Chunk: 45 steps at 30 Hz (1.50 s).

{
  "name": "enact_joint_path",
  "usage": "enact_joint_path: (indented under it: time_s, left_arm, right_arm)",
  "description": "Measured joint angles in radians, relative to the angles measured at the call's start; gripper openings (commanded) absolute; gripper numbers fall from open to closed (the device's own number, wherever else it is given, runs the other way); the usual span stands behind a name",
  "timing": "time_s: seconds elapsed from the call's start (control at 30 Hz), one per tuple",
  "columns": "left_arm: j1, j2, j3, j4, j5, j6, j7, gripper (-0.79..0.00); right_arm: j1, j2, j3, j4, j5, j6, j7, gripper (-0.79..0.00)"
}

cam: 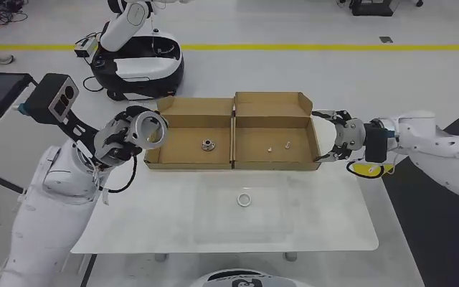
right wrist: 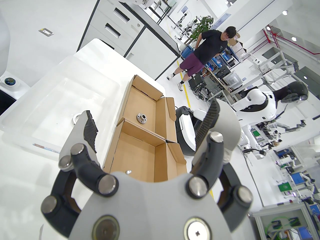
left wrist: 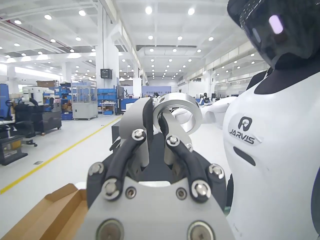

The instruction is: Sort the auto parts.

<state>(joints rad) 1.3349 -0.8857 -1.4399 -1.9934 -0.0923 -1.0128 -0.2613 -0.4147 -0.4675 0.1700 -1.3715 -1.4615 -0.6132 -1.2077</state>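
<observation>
Silver metal ring point(left wrist: 178, 112), large, pinched by its wall in the clenched left claw point(left wrist: 156, 119). In the top view it is held at centre-left, just off the left cardboard box point(cam: 179, 143). That box holds a flanged hub point(cam: 207, 145). The right cardboard box point(cam: 251, 143) has two small fasteners point(cam: 268, 150) on its floor. The right claw point(cam: 331, 136) is spread wide, grasping nothing, beside that box's right wall. A small ring point(cam: 244, 199) lies in a clear tray point(cam: 215, 222) on the tabletop point(cam: 337, 222), lower centre.
</observation>
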Motion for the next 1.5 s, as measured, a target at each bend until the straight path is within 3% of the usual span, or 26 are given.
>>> enact_joint_path:
  time_s: [0.4, 0.77, 1.5]
  left_arm:
    - [0.011, -0.007, -0.041, -0.016, -0.093, 0.000, -0.024, -0.785]
    - [0.022, -0.010, -0.058, -0.019, 0.019, 0.046, -0.127, -0.785]
    - [0.041, -0.027, -0.052, -0.047, -0.102, 0.003, -0.071, -0.785]
  right_arm:
    - [0.000, 0.000, 0.000, 0.000, 0.000, 0.000, 0.000, 0.000]
    - [0.000, 0.000, 0.000, 0.000, 0.000, 0.000, 0.000, 0.000]
    - [0.000, 0.000, 0.000, 0.000, 0.000, 0.000, 0.000, 0.000]
